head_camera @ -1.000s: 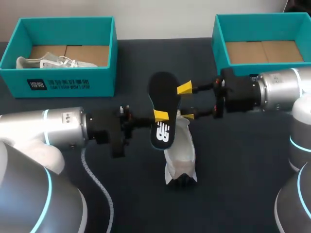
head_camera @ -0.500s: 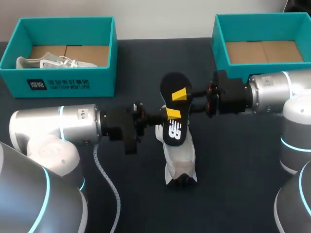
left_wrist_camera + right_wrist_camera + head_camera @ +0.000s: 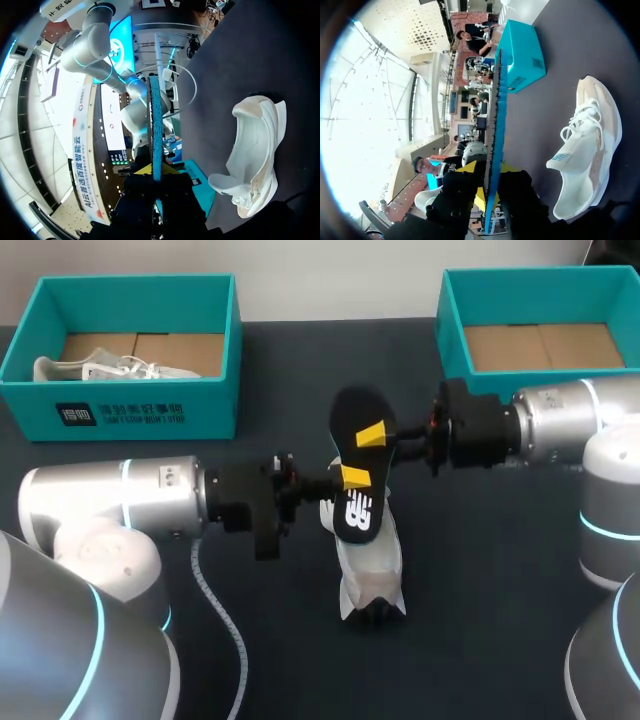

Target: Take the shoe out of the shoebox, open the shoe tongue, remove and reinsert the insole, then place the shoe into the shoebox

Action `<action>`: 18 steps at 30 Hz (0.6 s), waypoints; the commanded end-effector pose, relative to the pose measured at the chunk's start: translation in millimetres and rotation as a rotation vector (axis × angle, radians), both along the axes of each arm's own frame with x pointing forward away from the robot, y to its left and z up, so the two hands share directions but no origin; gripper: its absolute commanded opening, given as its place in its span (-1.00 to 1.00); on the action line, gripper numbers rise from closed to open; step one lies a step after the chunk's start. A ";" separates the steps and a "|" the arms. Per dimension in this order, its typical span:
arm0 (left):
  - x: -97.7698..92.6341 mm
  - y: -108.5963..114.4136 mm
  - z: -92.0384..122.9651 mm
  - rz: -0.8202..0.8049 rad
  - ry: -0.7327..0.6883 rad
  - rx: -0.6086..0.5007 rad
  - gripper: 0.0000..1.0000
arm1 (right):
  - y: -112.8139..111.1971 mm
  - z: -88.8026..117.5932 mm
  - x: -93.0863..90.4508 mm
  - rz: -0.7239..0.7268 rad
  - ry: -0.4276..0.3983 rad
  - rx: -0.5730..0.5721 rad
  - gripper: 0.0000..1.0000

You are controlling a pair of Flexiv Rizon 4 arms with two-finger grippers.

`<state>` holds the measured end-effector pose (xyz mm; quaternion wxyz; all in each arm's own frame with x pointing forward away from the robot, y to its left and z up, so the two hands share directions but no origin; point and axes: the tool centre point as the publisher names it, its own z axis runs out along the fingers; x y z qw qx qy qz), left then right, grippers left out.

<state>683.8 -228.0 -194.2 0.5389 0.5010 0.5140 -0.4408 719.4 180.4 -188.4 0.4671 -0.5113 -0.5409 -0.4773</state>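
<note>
The black insole (image 3: pixel 349 412) hangs above the tabletop's middle, over the white shoe (image 3: pixel 372 565) resting there; the teal left shoebox (image 3: pixel 130 400), far left corner, holds a second shoe (image 3: pixel 100 368); the right shoebox (image 3: pixel 452 340) sits far right.

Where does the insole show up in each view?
Head view: insole broad side to the camera, mid-table, over the white shoe.
Left wrist view: insole edge-on, gripped in the left end effector, white shoe beside it.
Right wrist view: insole edge-on, gripped in the right end effector, white shoe beside it.
Shared landmark: the white shoe.
</note>
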 end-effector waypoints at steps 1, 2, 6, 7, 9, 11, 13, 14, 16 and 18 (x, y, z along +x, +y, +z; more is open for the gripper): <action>-1.9 0.8 1.4 0.003 -0.001 -0.005 -1.00 | 2.6 -2.8 1.2 0.003 0.003 0.002 -0.84; -1.9 0.8 1.8 0.004 -0.001 -0.006 -1.00 | 2.8 -3.3 1.1 0.001 0.005 0.005 -0.91; -2.3 1.4 2.6 0.003 0.010 -0.011 -1.00 | 2.9 -4.0 1.3 0.002 0.008 0.006 -1.00; -2.5 2.0 2.6 0.003 0.017 -0.012 -1.00 | 2.9 -4.5 1.6 0.003 0.009 0.006 -1.00; -2.4 4.0 2.7 0.004 0.029 -0.015 -1.00 | 2.5 -5.3 2.2 0.004 0.012 0.007 -1.00; -2.4 6.4 2.1 0.001 0.028 -0.012 -0.07 | 1.6 -5.9 2.7 0.004 0.015 0.008 -1.00; -0.8 11.8 -0.1 0.001 0.029 -0.002 1.00 | 0.1 -6.4 3.4 0.005 0.020 0.009 -1.00; 0.0 14.6 -1.3 -0.001 0.031 0.003 1.00 | -0.8 -6.6 3.5 0.005 0.023 0.010 -1.00; 3.0 21.9 -3.7 0.009 0.034 0.017 1.00 | -2.7 -7.3 3.4 0.003 0.029 0.011 -1.00; 6.1 31.0 -5.1 0.021 0.041 0.026 1.00 | -4.6 -8.1 3.1 0.003 0.037 0.009 -1.00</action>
